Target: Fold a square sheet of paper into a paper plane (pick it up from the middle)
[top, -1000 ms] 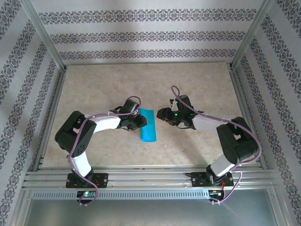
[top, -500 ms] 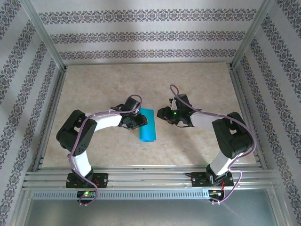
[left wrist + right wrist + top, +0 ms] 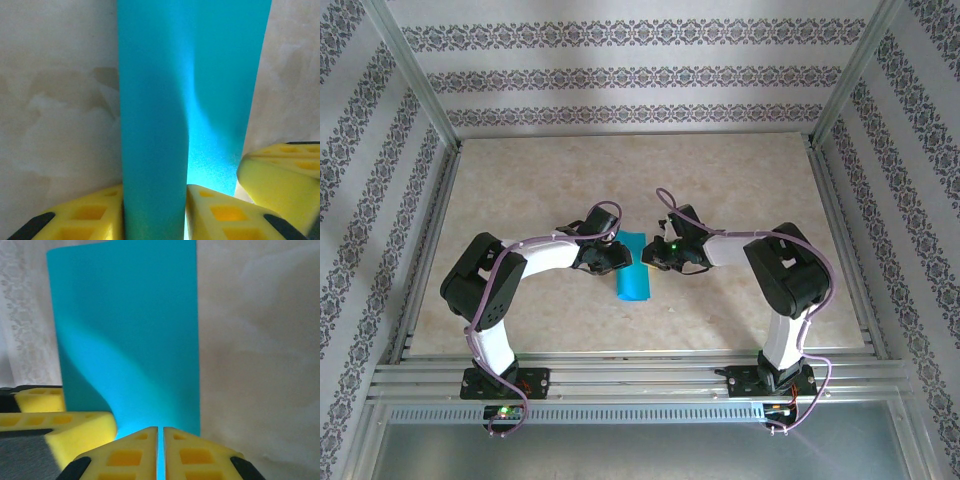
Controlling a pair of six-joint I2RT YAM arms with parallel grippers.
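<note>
Paper: the square sheet of paper (image 3: 633, 278) is thin, matte and teal-blue. It is doubled over into a narrow strip with straight edges.
Paper surface: smooth and uncreased in the wrist views (image 3: 190, 75) (image 3: 130, 315). One layer bows in a soft curve, and light glows through it near the grippers.
Place: at the middle of the counter (image 3: 540, 180), between the two arms.
Left gripper: the left gripper (image 3: 155, 202) grasps the strip. Its yellow foam fingers (image 3: 220, 212), moulded with square pockets, sit against either side of the raised fold.
Right gripper: the right gripper (image 3: 160, 435) is nearly shut over the paper. Its yellow fingers (image 3: 125, 455) are almost together, with a thin teal sliver showing between them.
Proximity: both grippers meet the strip from opposite sides (image 3: 612, 258) (image 3: 650, 256), close to each other.
Counter: flat and beige, with a pale marbled pattern.
Surround: walls (image 3: 620, 75) papered in grey ornamental bands, with aluminium rails (image 3: 620, 375) along the near edge.
</note>
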